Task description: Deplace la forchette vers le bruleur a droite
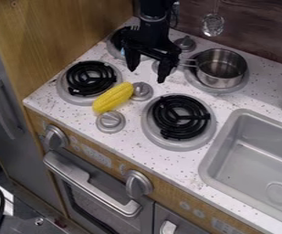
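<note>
The black gripper [147, 72] hangs over the back middle of the stove top, its two fingers apart and pointing down, with nothing visible between them. Behind its left finger, a small light-blue bit [122, 51] peeks out by the back left burner [115, 45]; I cannot tell if it is part of a fork. No other fork shape can be made out. On the right side of the stove, the front burner [180, 117] has a bare black coil, while a metal pot [221, 68] sits on the back one.
Yellow corn [113, 97] lies between the front left burner [91, 78] and the grey knobs [111, 121]. The sink [258, 155] is at the right. A slotted utensil [213, 24] hangs on the back wall, and a wooden panel [57, 32] borders the left.
</note>
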Action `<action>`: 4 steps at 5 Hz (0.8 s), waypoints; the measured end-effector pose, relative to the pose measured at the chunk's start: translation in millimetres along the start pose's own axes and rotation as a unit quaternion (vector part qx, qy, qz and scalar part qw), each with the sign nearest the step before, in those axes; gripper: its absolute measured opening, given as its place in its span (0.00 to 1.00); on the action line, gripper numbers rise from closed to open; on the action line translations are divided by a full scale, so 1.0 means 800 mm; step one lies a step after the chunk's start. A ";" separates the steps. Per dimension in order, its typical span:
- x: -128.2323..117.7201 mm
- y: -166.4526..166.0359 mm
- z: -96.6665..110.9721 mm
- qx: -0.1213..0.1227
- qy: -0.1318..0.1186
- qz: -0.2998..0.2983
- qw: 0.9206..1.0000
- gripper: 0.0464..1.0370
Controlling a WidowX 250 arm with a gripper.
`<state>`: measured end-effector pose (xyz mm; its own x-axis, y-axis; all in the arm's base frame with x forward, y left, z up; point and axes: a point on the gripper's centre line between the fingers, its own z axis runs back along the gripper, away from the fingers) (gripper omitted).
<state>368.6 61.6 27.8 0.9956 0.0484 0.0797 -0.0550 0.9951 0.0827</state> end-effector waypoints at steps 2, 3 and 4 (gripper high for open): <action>0.005 0.006 -0.034 -0.007 0.015 -0.008 1.000 0.96; 0.025 0.034 -0.046 -0.005 -0.001 0.002 1.000 0.96; 0.050 0.063 -0.055 -0.014 -0.070 0.008 0.997 0.96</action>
<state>409.2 117.3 -8.7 0.9743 0.0531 0.2189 -0.0661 0.9964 0.0526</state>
